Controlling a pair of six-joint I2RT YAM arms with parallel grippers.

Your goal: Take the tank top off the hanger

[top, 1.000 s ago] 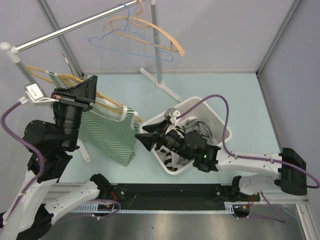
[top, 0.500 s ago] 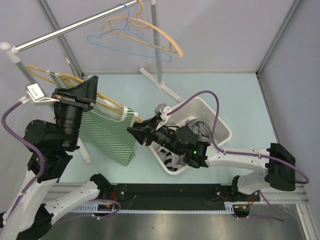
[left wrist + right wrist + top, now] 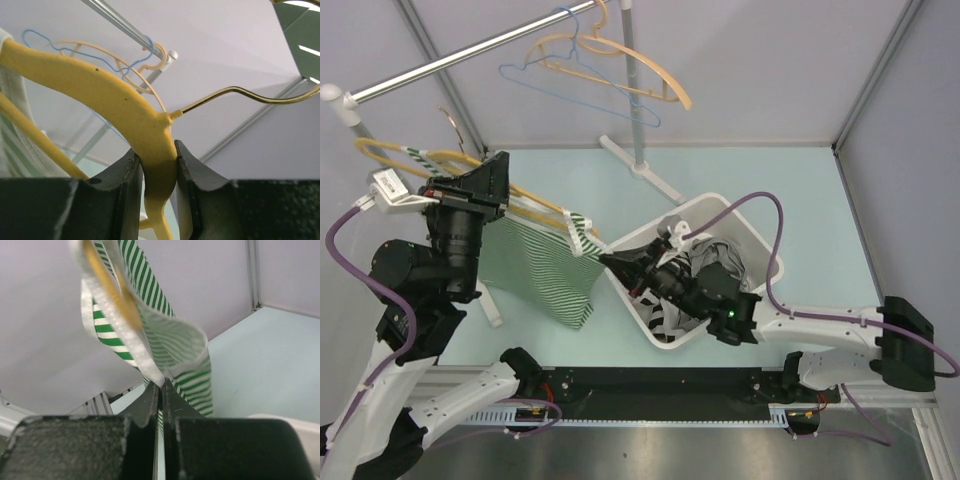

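Observation:
A green-and-white striped tank top [image 3: 542,272] hangs on a yellow hanger [image 3: 534,206] at the left, above the table. My left gripper [image 3: 492,186] is shut on the hanger's neck [image 3: 159,150], just below its metal hook [image 3: 235,92]. My right gripper [image 3: 604,261] reaches in from the right. It is shut on the white-trimmed edge of the tank top [image 3: 186,352] at the strap. In the right wrist view the yellow hanger arm [image 3: 107,282] shows inside the strap, above my right gripper [image 3: 161,385].
A white basket [image 3: 752,228] holding grey and striped clothes stands under my right arm. A metal rail [image 3: 470,55] crosses the back left, carrying a blue wire hanger [image 3: 582,86] and a wooden hanger [image 3: 642,72]. The rack's white foot [image 3: 642,166] lies on the table.
My right gripper moved left to the tank top's strap, closed on it and drew back slightly to the right. The left gripper kept its hold on the hanger.

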